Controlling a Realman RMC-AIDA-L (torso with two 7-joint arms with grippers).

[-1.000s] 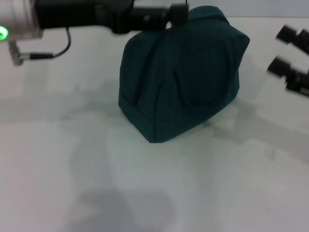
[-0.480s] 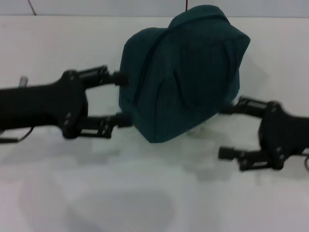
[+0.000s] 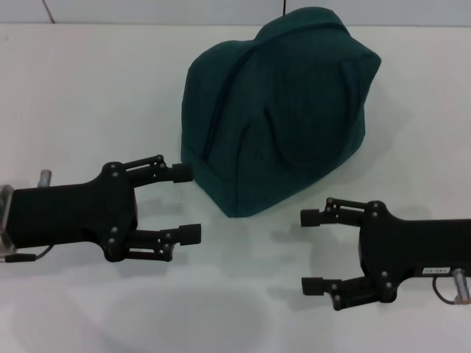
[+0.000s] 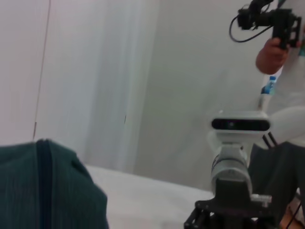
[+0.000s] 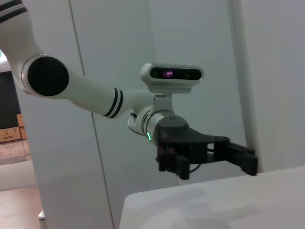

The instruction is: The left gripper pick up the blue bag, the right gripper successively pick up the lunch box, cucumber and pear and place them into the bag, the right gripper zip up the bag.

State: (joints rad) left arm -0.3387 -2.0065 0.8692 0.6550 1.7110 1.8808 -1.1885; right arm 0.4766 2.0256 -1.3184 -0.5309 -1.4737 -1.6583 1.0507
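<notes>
Teal blue bag (image 3: 280,110) stands zipped between both open claws.

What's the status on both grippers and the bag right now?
Left gripper open, near side of blue bag, not touching. Right gripper open, empty, near the bag's other side. Bag upright on table, looks closed. Nothing in the way.

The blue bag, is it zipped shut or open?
Shut: the blue bag stands closed on the table, no silver lining showing.
</notes>
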